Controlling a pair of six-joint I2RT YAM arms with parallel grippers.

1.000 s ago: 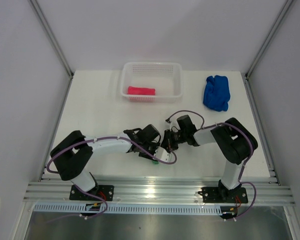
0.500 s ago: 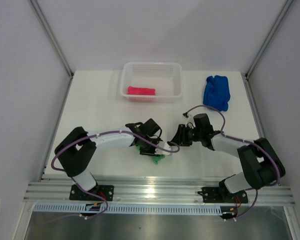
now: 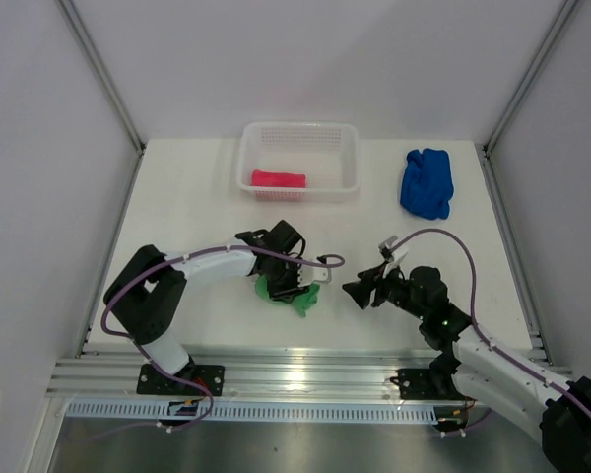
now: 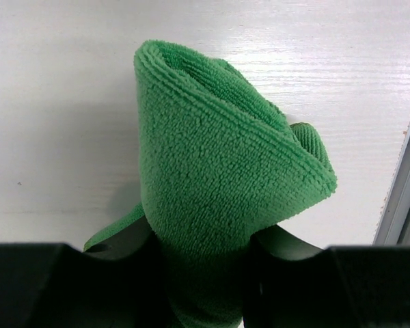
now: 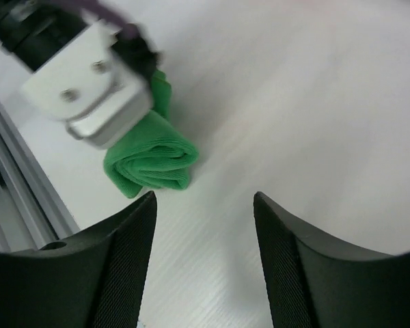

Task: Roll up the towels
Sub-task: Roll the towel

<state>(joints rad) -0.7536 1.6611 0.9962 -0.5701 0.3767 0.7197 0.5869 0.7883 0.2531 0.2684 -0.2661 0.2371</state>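
Note:
A rolled green towel (image 4: 219,171) sticks out between the fingers of my left gripper (image 4: 201,242), which is shut on its lower end. From above, that gripper (image 3: 292,279) sits near the table's front middle, with the green towel (image 3: 303,301) showing beneath it. My right gripper (image 3: 358,293) hangs a little to the right of it, open and holding nothing. In the right wrist view its jaws (image 5: 203,197) stand wide apart, and the green towel (image 5: 154,162) lies beyond them. A pink towel (image 3: 278,179) lies in the basket. A blue towel (image 3: 426,182) sits crumpled at the back right.
A white mesh basket (image 3: 300,128) stands at the back centre. An aluminium rail (image 3: 315,374) runs along the table's near edge, close to the green towel. White walls enclose the table on the left, right and back.
My right gripper has let go near the green towel, opened, and drawn back to the right and upwards. My left gripper keeps its hold and has shifted slightly left.

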